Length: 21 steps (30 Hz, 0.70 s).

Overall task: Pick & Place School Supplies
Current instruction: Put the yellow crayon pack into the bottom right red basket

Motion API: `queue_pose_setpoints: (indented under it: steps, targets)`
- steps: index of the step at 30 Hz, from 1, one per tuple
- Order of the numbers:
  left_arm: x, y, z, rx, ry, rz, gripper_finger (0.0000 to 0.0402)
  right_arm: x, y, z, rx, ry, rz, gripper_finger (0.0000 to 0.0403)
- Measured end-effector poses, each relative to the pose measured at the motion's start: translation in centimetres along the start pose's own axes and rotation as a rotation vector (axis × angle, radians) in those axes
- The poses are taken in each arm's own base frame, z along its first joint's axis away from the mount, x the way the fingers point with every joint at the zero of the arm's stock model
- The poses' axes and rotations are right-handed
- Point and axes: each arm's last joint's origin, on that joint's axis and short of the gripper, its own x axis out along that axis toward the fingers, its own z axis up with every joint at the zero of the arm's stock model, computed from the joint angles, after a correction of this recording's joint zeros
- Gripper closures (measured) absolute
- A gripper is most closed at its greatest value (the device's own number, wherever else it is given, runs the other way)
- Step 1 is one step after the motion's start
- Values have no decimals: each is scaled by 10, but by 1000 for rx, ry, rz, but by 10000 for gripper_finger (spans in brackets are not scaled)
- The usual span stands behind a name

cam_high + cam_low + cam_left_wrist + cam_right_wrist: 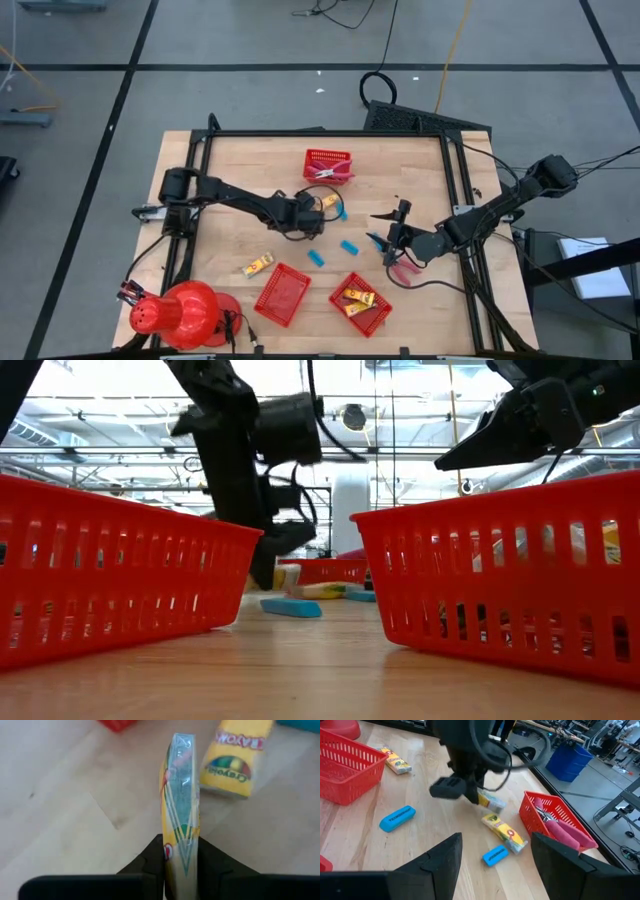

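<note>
My left gripper (pixel 312 217) is at the table's middle, shut on a yellow crayon box (pixel 180 795). A second crayon box (pixel 504 833) lies flat beside it, and a third (pixel 258 265) lies nearer the near edge. Four light-blue erasers (pixel 316 258) (pixel 349 246) (pixel 496 855) lie on the wood. Pink-handled pliers (pixel 555 822) lie in the far red basket (pixel 328 165), and another pink pair (pixel 405 270) lies on the table. My right gripper (pixel 495 865) hovers open, right of centre, touching nothing. More crayon boxes (pixel 358 298) lie in the near right basket. My left gripper pinches the crayon box's end (pixel 179 851) between its two fingers (pixel 150 855), which press on the box's two broad faces. The box stands on edge in the hold and sticks out ahead of the fingers. The fingers slant down from the table's left. Whether its far end touches the table I cannot tell.
A red mesh basket (pixel 282 293) sits near the near edge, left of the one holding crayon boxes (pixel 375 318). A big red dome (pixel 185 312) stands at the near left corner. Black frame rails (pixel 455 200) border the table. Bare wood lies at the left and far right.
</note>
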Motion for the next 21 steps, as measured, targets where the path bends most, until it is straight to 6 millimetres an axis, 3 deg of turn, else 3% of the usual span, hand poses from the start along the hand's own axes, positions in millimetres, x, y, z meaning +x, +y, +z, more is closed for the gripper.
queue_pose_setpoints:
  steps: [10, 21]
  targets:
    - [-49, -9, -3, 206, -137, -65, 334, 0, 0, -2, 3, 13, 18, 177]
    - [-110, -56, -27, 657, -372, -471, 334, 0, 3, -2, -34, 16, 103, 177]
